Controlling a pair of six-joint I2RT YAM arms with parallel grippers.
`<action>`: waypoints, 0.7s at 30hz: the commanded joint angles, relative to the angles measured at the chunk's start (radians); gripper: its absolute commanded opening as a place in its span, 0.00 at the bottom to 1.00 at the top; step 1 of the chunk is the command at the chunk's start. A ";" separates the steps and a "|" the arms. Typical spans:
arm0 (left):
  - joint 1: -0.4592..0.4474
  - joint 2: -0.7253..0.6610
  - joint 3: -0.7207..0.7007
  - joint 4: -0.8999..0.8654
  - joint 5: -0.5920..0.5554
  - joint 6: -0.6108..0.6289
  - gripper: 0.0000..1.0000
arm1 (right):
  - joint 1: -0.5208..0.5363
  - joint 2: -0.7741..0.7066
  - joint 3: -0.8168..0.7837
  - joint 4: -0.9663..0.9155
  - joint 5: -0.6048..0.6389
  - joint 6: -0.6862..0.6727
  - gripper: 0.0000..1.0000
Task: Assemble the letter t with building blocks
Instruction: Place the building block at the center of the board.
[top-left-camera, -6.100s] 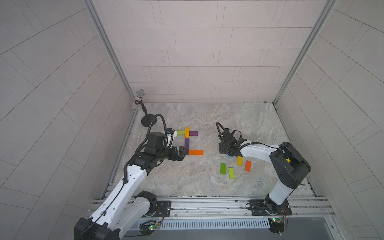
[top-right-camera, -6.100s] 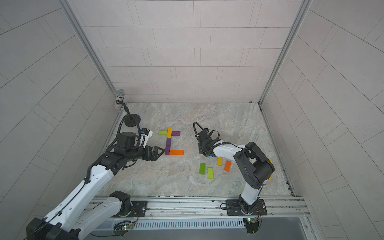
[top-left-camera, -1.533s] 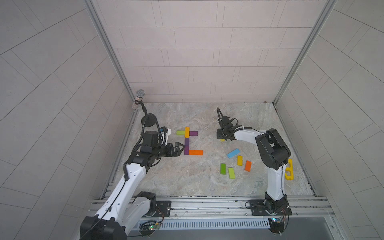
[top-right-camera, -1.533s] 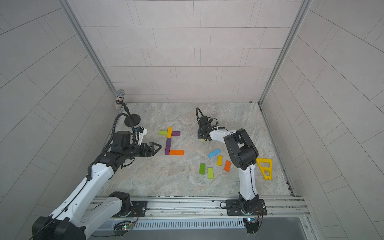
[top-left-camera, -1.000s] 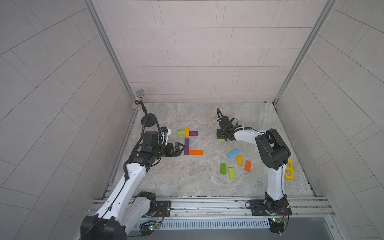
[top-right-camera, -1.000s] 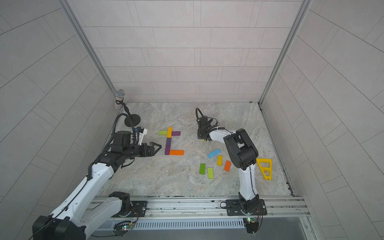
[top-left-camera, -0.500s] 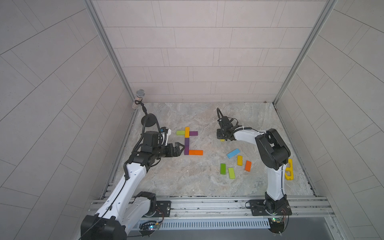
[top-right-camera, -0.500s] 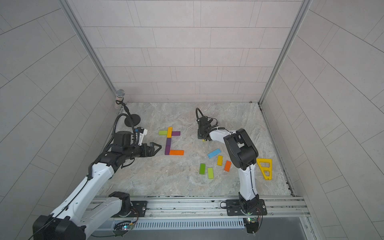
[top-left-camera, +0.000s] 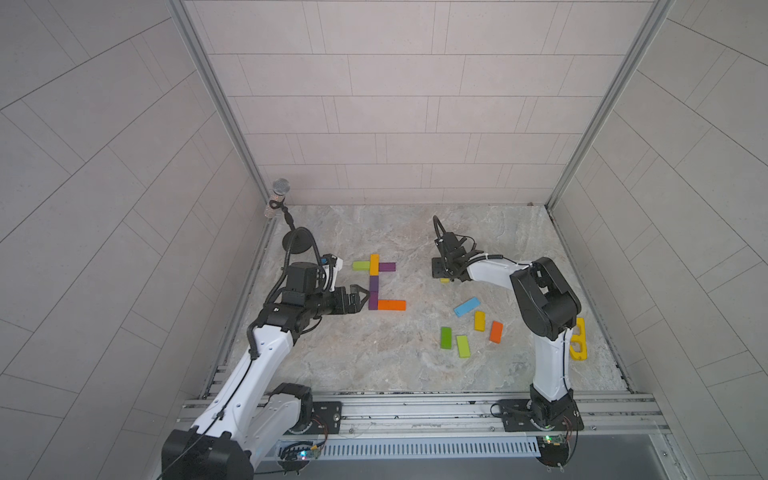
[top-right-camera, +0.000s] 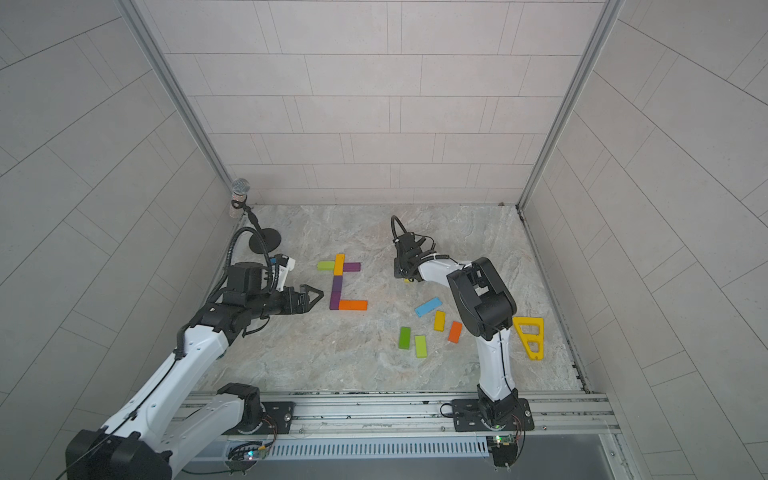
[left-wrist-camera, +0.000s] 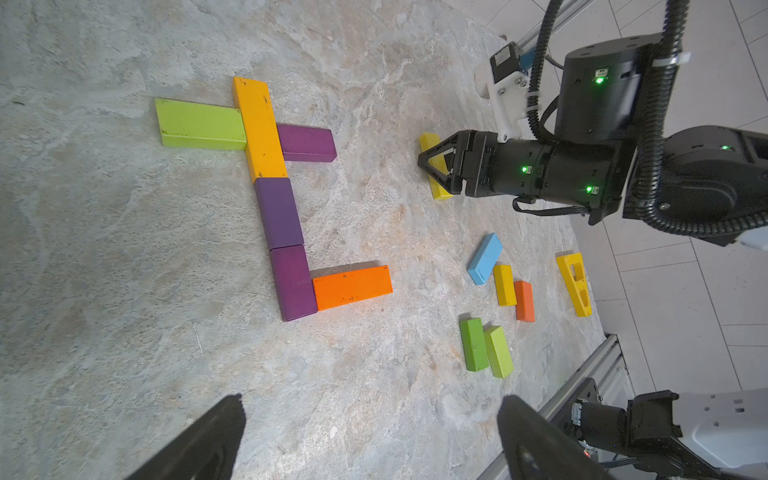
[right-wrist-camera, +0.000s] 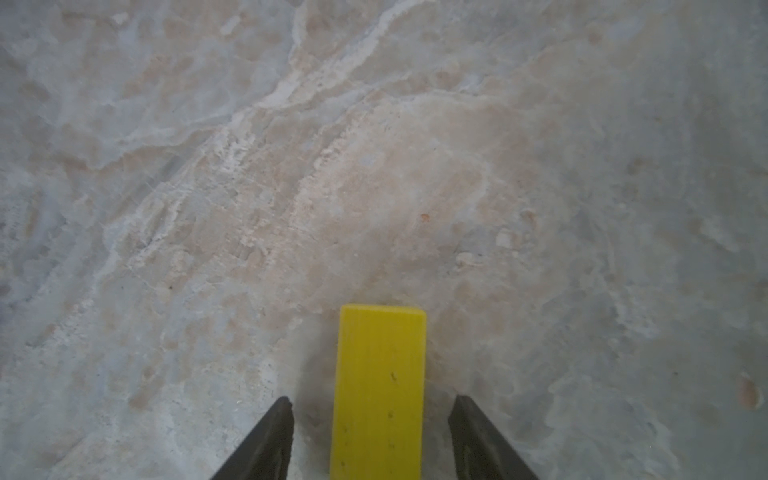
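Gaps flank the yellow block lying flat between parted jaws of the right gripper.

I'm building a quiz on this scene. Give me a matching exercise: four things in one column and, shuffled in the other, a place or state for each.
1. left gripper
2. right gripper
3. blue block
4. yellow frame

A. open, jaws either side of a yellow block
B. lying beside the right arm
C. open and empty, next to the purple blocks
D. loose among the spare blocks

Pairs: 1-C, 2-A, 3-D, 4-B
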 joint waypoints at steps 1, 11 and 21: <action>0.007 0.004 -0.007 0.015 0.013 0.000 1.00 | -0.001 0.008 -0.003 -0.012 0.017 -0.006 0.73; 0.006 0.068 0.035 -0.058 0.065 0.027 1.00 | 0.016 -0.106 -0.058 0.022 0.032 -0.062 1.00; 0.003 -0.040 -0.030 0.074 0.098 -0.006 1.00 | 0.068 -0.385 -0.237 -0.011 0.040 -0.077 1.00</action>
